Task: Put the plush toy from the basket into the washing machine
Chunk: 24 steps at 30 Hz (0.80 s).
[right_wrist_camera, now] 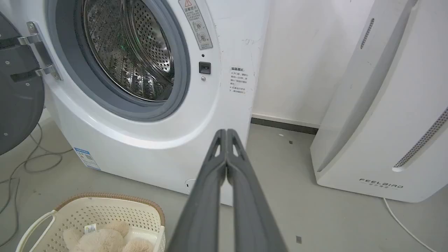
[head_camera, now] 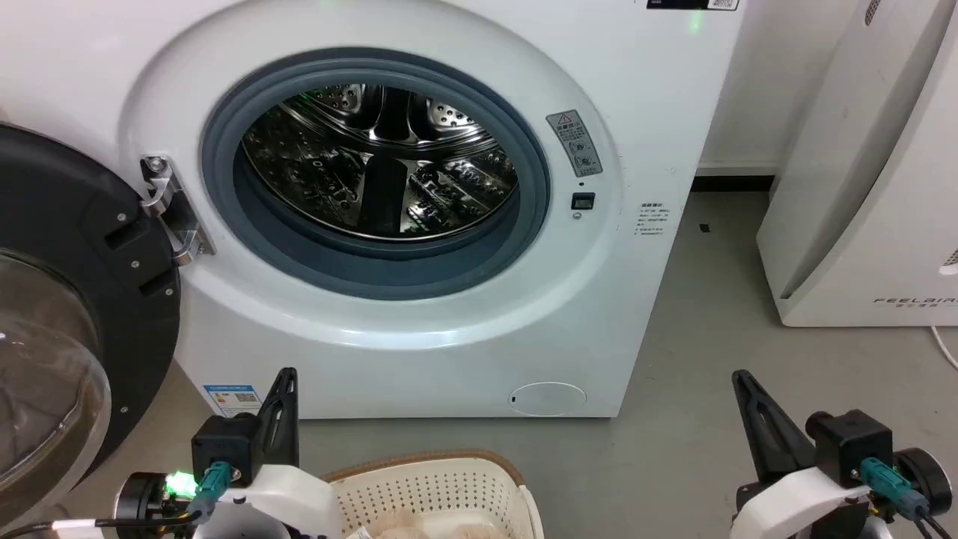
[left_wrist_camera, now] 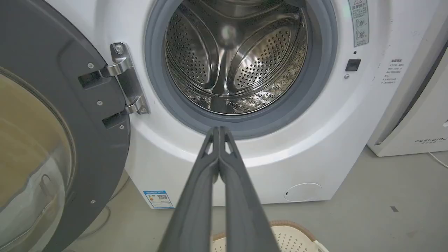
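Down at the near edge of my head view, the plush toy [head_camera: 410, 530] lies in the basket [head_camera: 430, 486], with only its beige top showing. Basket sits on the grey floor [head_camera: 696, 337], on the near side of the washing machine [head_camera: 419, 359] and apart from it.

Left gripper [head_camera: 287, 374] is just left of the basket, right gripper [head_camera: 739, 376] well off to the right. Toy lies between the two, closer to the left one and nearer to me than both sets of tips. Neither gripper touches toy or basket.

Left wrist view: left fingers [left_wrist_camera: 196, 196] pressed together, nothing between them, tips lined up with the lower edge of the grey gasket [left_wrist_camera: 315, 84].

Right wrist view: right fingers [right_wrist_camera: 206, 203] also pressed together, holding nothing, tips over the machine's right front edge. Toy shows low and left of them, well apart, with a small white tag [right_wrist_camera: 90, 228] at its far edge.

Door [head_camera: 67, 299] is swung open to the left, steel drum [head_camera: 382, 165] in plain sight. White slanted appliance [head_camera: 861, 209] stands right of the machine.
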### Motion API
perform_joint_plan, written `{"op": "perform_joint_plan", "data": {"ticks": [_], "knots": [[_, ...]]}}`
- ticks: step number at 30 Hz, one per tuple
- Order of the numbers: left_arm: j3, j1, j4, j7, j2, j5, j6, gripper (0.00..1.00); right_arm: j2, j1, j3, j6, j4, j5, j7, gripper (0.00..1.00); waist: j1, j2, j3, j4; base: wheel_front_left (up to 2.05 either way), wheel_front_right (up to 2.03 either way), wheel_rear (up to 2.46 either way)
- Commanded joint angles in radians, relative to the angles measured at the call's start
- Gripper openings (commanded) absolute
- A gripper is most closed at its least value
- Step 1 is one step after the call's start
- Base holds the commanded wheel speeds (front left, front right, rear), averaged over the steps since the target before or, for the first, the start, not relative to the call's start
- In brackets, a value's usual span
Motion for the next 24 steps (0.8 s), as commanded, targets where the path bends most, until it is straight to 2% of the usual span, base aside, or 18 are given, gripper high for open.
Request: {"op": "perform_joint_plan", "data": {"ticks": [1,19,20,24], "knots": [[0.001,-0.003,-0.004,0.000,0.000,0.002,0.003,0.00,0.000,-0.014,-0.002,-0.001,0.002,-0.008,0.001,0.00,0.0000,0.0000,0.000,0.000,0.00,0.00,0.00],[0.001,-0.003,-0.004,0.000,0.000,0.002,0.003,0.00,0.000,-0.014,-0.002,-0.001,0.002,-0.008,0.001,0.00,0.0000,0.0000,0.000,0.000,0.00,0.00,0.00],[0.000,0.000,0.000,0.000,0.000,0.000,0.000,1.00,0.000,0.000,0.000,0.000,0.000,0.000,0.000,1.00,0.0000,0.0000,0.000,0.000,0.00,0.00,0.00],[-0.002,0.000,0.001,-0.002,0.000,-0.002,0.001,1.00,0.000,0.001,0.002,0.000,0.000,0.003,-0.002,1.00,0.0000,0.0000,0.000,0.000,0.00,0.00,0.00]]}}
